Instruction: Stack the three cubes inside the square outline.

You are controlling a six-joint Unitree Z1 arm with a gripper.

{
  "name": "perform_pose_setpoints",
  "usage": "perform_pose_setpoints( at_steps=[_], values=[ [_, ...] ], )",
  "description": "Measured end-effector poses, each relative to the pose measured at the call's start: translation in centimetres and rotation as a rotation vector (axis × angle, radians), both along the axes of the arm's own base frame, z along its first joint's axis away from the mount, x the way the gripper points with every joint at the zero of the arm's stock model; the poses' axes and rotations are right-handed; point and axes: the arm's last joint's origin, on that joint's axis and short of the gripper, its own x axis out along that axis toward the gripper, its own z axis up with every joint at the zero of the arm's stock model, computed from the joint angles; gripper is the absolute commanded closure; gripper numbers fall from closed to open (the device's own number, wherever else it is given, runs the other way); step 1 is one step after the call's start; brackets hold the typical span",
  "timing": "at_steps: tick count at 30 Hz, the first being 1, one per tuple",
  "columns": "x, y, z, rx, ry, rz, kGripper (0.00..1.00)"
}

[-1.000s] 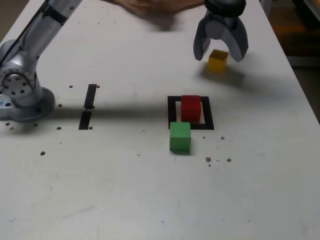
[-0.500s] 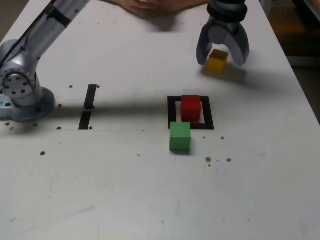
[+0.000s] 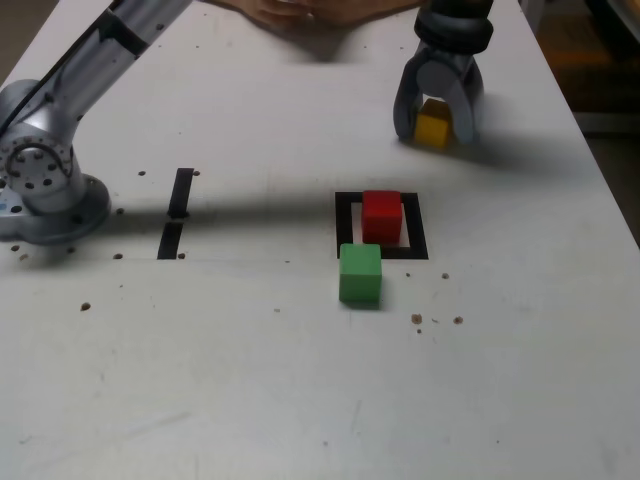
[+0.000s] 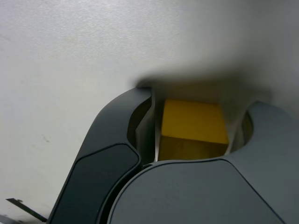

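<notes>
Nearest to the exterior camera, the white table (image 3: 300,400) carries only a few small dark crumbs (image 3: 437,320). Behind them lies the green cube (image 3: 360,273), touching the near edge of the square outline (image 3: 345,225) from outside. Inside this black tape frame stands the red cube (image 3: 381,216), on the white centre, close to the near side. At the exterior view's left, two short black tape strips (image 3: 177,212) lie in one line, and beside them is the round metal base of the arm (image 3: 40,185); the arm goes up and across the table to the far side.

Farther back, at the exterior view's right, the gripper (image 3: 434,125) points down over the yellow cube (image 3: 433,126), well apart from the outline. Its two grey fingers (image 3: 407,98) stand one on each side of the cube, which rests on the table. At the far edge a person's hand (image 3: 300,10) is partly visible.

The wrist view shows what the exterior view cannot: the yellow cube (image 4: 194,128) sits between the dark jaws with a thin gap on each side, so I cannot tell whether they already press it.
</notes>
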Motion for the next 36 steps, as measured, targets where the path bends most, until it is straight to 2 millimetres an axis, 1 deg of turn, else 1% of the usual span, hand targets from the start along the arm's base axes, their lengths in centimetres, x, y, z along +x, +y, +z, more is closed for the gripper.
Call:
perform_pose_setpoints(
  at_steps=[2,10,15,17,19,22,24,30,32,36],
  values=[
    [0.1,0.0,0.0,-0.015,-0.011,-0.008,0.78],
    [0.1,-0.2,0.0,-0.058,-0.020,-0.028,0.88],
    [-0.4,-0.3,0.3,-0.049,0.001,-0.030,0.90],
    [-0.9,-0.5,0.9,-0.034,0.009,-0.029,0.90],
    [-1.4,-1.0,2.4,-0.007,-0.004,-0.024,0.90],
    [-2.4,-2.6,4.9,0.036,-0.024,-0.018,0.90],
    [-3.3,-4.2,6.4,0.061,-0.034,-0.006,0.90],
    [-6.4,-9.6,9.5,0.102,-0.046,0.038,0.90],
    [-7.8,-11.6,10.4,0.114,-0.056,0.061,0.90],
    [-10.3,-15.0,12.0,0.128,-0.108,0.113,0.90]
  ],
)
